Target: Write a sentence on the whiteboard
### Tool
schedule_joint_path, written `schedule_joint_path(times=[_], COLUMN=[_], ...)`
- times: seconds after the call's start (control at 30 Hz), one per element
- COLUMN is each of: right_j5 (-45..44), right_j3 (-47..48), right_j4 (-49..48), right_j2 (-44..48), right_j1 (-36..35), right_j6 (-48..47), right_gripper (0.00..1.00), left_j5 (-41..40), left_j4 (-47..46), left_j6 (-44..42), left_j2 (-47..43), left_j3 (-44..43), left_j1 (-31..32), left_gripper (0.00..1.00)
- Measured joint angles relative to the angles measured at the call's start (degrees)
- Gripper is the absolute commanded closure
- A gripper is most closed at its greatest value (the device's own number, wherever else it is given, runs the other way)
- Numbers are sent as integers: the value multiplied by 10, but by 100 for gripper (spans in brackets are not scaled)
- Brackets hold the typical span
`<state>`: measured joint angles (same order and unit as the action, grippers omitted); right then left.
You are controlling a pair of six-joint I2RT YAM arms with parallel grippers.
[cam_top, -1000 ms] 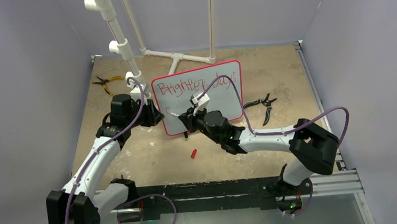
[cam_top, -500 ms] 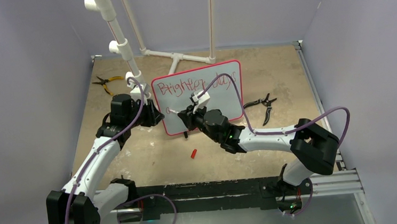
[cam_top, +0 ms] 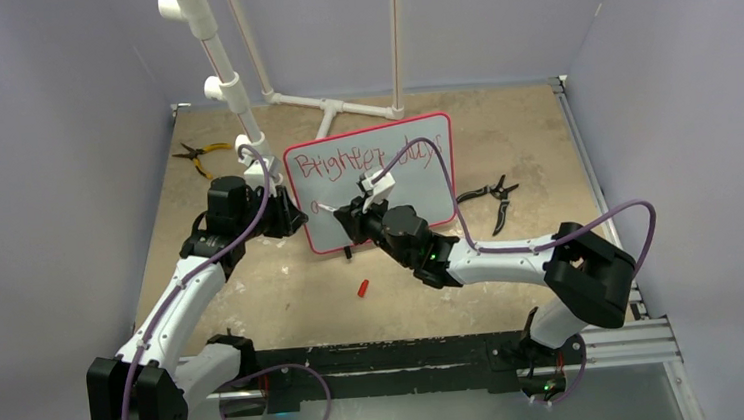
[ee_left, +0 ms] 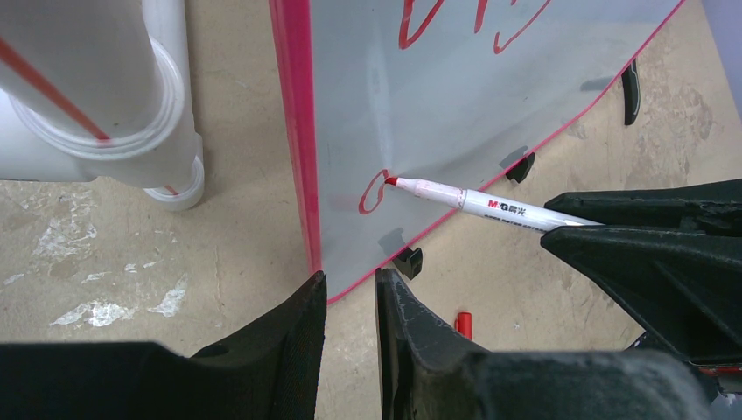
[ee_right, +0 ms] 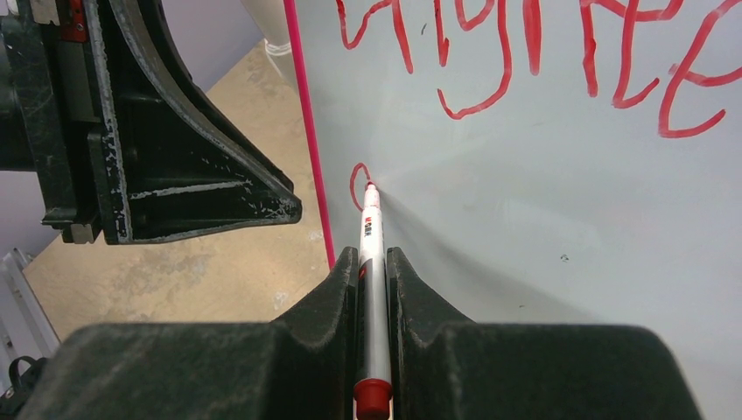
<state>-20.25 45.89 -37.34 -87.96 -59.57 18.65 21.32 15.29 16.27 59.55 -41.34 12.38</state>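
Right gripper clasps a red marker, its tip touching the whiteboard at lower left; the arm reaches low, leftward.

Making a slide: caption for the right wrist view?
Right end effector holds marker tip on whiteboard, starting second row of the red sentence.

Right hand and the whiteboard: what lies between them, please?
Only the marker. The right hand grips it, and its red tip touches the whiteboard. The right wrist view shows this clearly.
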Motion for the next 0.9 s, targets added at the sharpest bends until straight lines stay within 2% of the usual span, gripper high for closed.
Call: schedule_joint_path(times=[0.43, 0.9], right_j5=[-2, -26], right_j3=[-19, -19], right_j4=[5, -7], right_j2=[3, 57], right_j1=[0, 2], right_j6=[14, 5], right_gripper=[100, 100], left_j5=[0, 0], left_j4=[0, 0], left_j6=[0, 0], left_j2=[0, 0], left_j3=[0, 0], left_j1=[0, 0], left_gripper=[74, 74])
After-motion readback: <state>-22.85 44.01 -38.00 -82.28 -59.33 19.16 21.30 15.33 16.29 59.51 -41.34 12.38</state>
